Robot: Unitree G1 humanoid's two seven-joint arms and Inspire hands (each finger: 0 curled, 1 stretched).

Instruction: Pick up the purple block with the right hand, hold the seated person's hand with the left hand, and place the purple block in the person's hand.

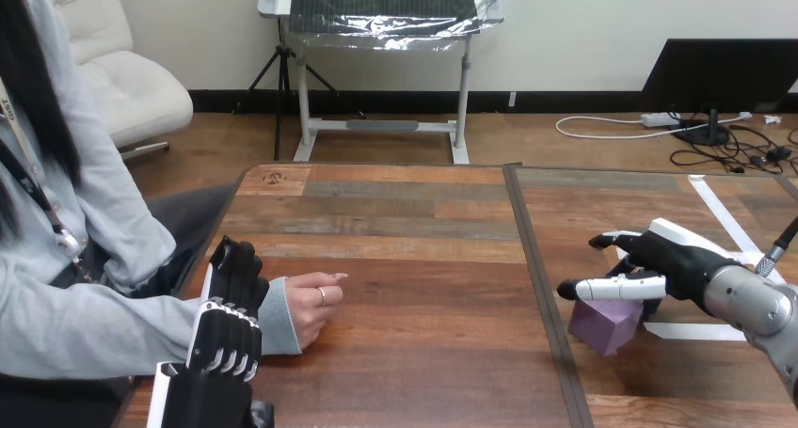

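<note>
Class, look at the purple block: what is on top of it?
The right hand lies over the purple block, covering its top; its front faces show. It is not gripping the block.

The block (607,324) is purple, the plank-patterned table (405,230) brown

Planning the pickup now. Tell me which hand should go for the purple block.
Right. The right hand is directly over the purple block, its open fingers reaching down beside the block. The left hand is at the other side of the table, by the person's hand.
</note>
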